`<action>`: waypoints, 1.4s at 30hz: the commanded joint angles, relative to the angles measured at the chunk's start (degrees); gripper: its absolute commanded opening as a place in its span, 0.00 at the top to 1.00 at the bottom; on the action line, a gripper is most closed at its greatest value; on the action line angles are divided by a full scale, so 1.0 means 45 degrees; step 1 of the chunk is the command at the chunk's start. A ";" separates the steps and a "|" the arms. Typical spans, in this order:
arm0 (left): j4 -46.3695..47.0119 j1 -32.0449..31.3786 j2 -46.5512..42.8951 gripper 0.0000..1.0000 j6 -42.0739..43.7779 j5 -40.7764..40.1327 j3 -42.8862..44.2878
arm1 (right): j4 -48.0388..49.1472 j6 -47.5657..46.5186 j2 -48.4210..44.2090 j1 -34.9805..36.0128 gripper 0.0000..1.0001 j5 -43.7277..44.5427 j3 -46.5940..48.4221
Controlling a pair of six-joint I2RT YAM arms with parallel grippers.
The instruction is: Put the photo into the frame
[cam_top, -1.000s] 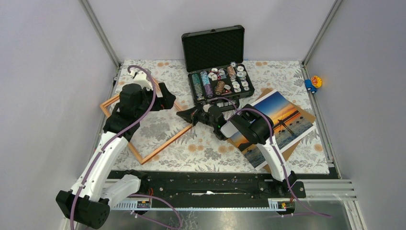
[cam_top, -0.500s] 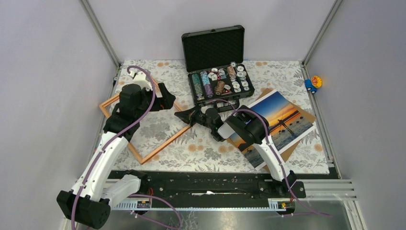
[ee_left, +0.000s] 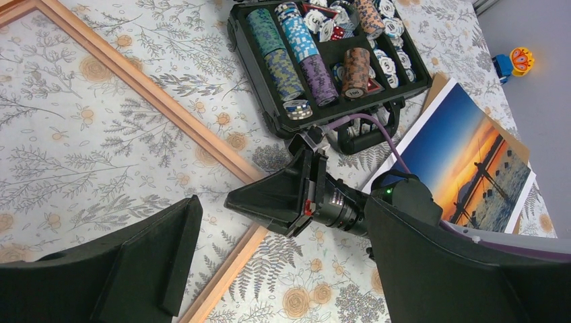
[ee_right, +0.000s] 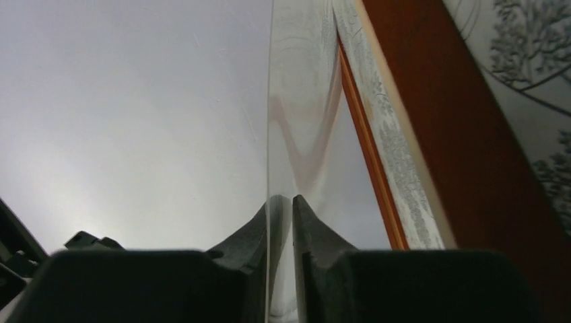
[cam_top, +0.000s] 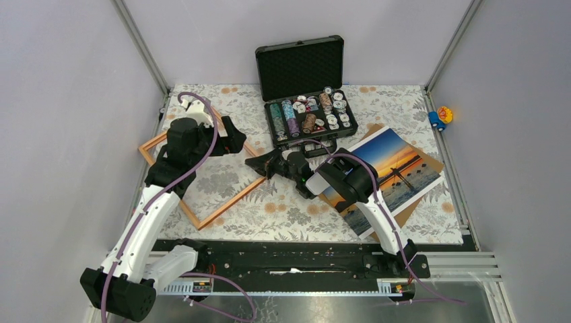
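Observation:
The orange-brown wooden frame lies on the left of the floral cloth and also shows in the left wrist view. The sunset photo lies face up at the right on a brown backing board, with nothing holding it. My right gripper is at the frame's right corner. In the right wrist view it is slightly open and opening, with the edge of a thin clear pane between its fingers and the frame's bar beside it. My left gripper is wide open and empty above the frame, close to the right gripper.
An open black case of chips stands at the back centre, just behind the right gripper. A small toy lies outside the right rail. The right arm reaches across the photo's left end.
My right gripper has shifted slightly left towards the frame's corner. The left arm has barely moved.

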 commanded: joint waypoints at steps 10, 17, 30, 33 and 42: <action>0.0861 0.0313 -0.0464 0.01 -0.0204 0.0484 -0.0247 | -0.4619 -0.3098 -0.0930 0.0742 0.56 0.1569 0.1469; 0.0885 0.0415 -0.0595 0.01 -0.0189 0.0527 -0.0267 | -0.6712 -0.3939 -0.0864 0.1564 0.58 0.3344 0.2391; 0.0956 0.0448 -0.0746 0.01 -0.0285 0.0747 -0.0263 | -0.9897 -0.3724 -0.1432 0.1927 0.90 0.4424 0.3486; 0.1053 0.0493 -0.0882 0.01 -0.0235 0.0879 -0.0361 | -0.9200 -0.3573 -0.1557 0.1665 0.99 0.4108 0.3000; -0.0998 0.0471 -0.1161 0.01 -0.0711 0.1935 0.1826 | -0.7421 -0.4521 -0.2217 0.1320 0.86 0.3253 0.2095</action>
